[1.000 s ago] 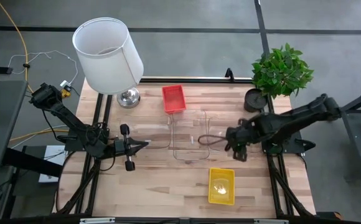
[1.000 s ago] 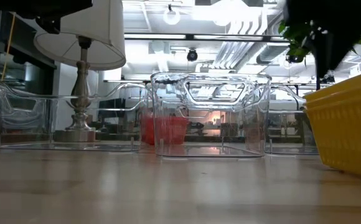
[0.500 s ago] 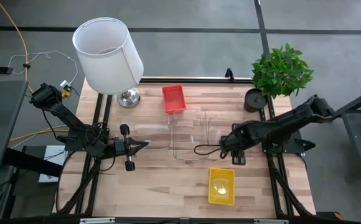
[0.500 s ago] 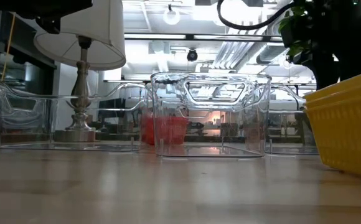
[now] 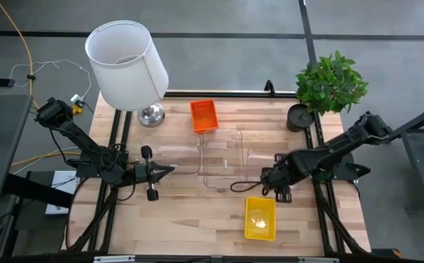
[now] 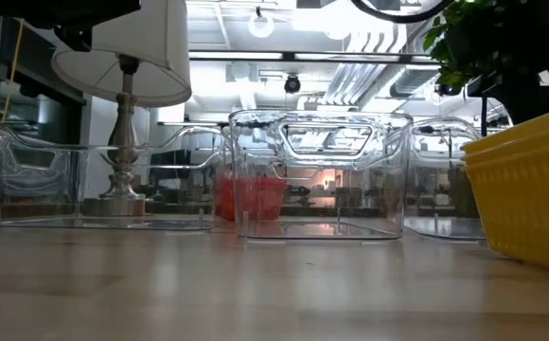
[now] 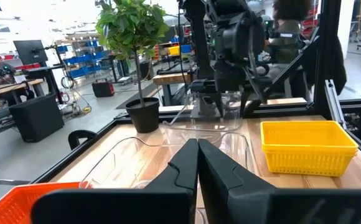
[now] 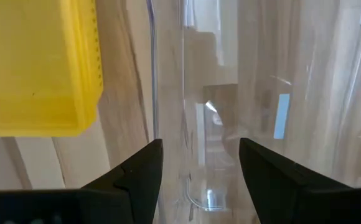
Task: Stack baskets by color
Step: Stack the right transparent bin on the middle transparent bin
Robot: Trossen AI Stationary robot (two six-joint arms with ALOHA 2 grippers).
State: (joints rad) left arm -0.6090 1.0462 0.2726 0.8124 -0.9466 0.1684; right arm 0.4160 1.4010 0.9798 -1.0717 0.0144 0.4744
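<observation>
Right gripper [image 5: 269, 183] fingers spread astride a clear bin [image 5: 262, 162] wall, beside yellow basket [image 5: 260, 217]. Left gripper [image 5: 169, 169] closed, empty, near the desk's [image 5: 190, 219] left edge.

In the low view, the yellow basket [image 6: 525, 194] is cut off by the right edge and the lamp shade [image 6: 123, 57] by the top edge. The red basket [image 6: 249, 197] is blurred behind a clear bin [image 6: 317, 175]
</observation>
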